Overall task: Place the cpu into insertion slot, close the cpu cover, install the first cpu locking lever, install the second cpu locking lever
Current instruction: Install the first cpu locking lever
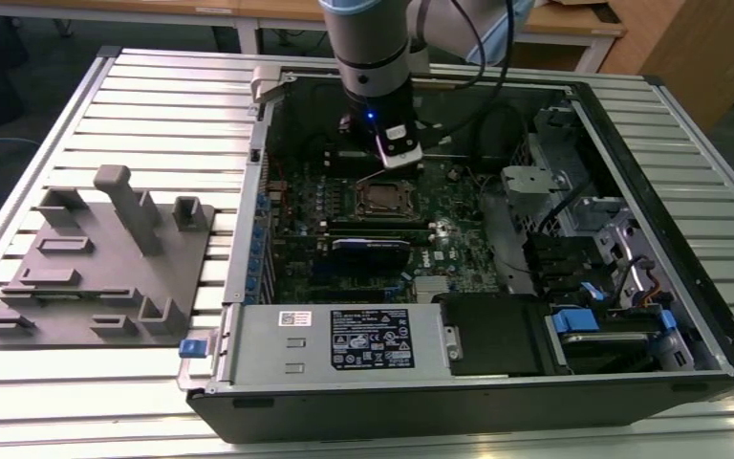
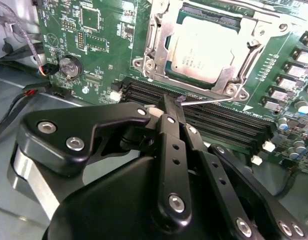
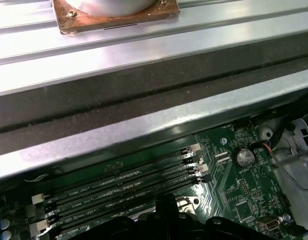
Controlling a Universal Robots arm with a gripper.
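The cpu (image 2: 206, 47) lies flat in the insertion slot (image 1: 385, 198) of the green motherboard, its dull silver top showing. The cpu cover (image 2: 155, 35), a silver frame, lies down around the chip's edges. A thin silver locking lever (image 2: 209, 100) runs along the socket's side next to the memory slots. Its free end sits right at my gripper's tips. My gripper (image 2: 170, 102) is shut, its black fingers (image 2: 166, 125) pressed together. In the exterior view the gripper (image 1: 397, 158) hangs inside the case just behind the socket.
Black memory slots (image 2: 219, 125) lie between gripper and socket. A coin battery (image 2: 70, 66) and cables sit off to one side. The power supply box (image 1: 341, 339) fills the case's near edge. A grey fixture plate (image 1: 99, 268) stands on the slatted table at the exterior view's left.
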